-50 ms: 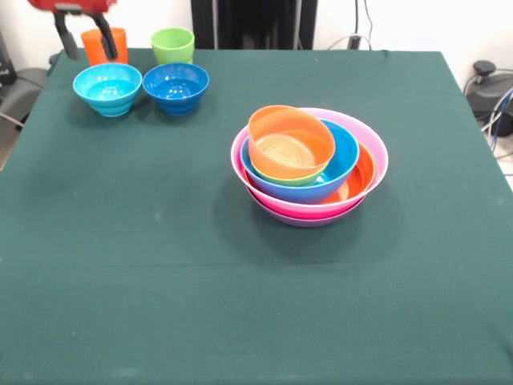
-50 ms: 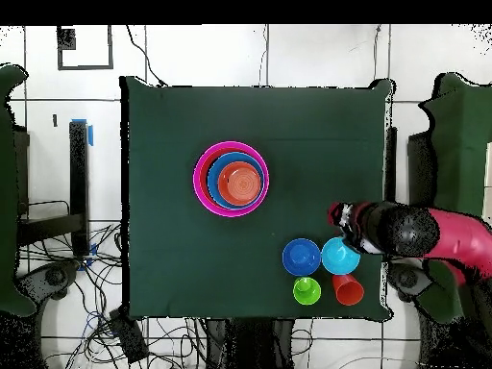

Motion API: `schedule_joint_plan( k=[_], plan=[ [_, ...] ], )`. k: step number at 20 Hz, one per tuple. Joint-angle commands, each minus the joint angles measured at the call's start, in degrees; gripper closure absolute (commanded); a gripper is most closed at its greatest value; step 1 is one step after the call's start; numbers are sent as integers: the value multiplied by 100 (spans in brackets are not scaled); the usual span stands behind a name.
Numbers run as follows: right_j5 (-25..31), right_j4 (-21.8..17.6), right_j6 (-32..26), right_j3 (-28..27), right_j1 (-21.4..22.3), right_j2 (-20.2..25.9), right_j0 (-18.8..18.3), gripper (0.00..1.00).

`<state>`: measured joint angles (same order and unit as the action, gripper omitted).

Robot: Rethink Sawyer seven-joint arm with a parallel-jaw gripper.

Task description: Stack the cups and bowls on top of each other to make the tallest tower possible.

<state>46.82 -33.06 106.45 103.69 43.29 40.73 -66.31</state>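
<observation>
Bowls already nested form the tower (image 1: 309, 164) we see right of the table's (image 1: 160, 281) middle: a purple bowl (image 1: 304, 220) at the bottom, then the wide pink bowl (image 1: 370, 146), a large orange bowl (image 1: 362, 175), a large blue bowl (image 1: 341, 160), a sliver of lime green bowl (image 1: 296, 180), and a small orange bowl (image 1: 288, 142) tilted on top. At the far left we find a light blue bowl (image 1: 107, 88) touching a dark blue bowl (image 1: 175, 87), with the orange cup (image 1: 106, 46) and lime green cup (image 1: 172, 45) upright just behind them. Our gripper (image 1: 86, 42) hangs at the far left corner in front of the orange cup, its two dark fingers (image 1: 66, 38) spread apart and holding nothing.
</observation>
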Motion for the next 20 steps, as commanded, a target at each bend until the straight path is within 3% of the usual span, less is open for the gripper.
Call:
schedule_joint_plan(
  k=[1, 6, 12, 17, 20],
  plan=[
    [-958, -497, -654, 1276, 697, 139, -252, 0],
    [-1506, -303, -167, 1788, 822, 358, -304, 0],
    [-2207, -381, 597, 2190, 1109, -58, 338, 0],
    [-2316, -318, 383, 2376, 1161, -104, 565, 0],
    [-2257, -197, -51, 2428, 1089, 153, 429, 0]
  ],
)
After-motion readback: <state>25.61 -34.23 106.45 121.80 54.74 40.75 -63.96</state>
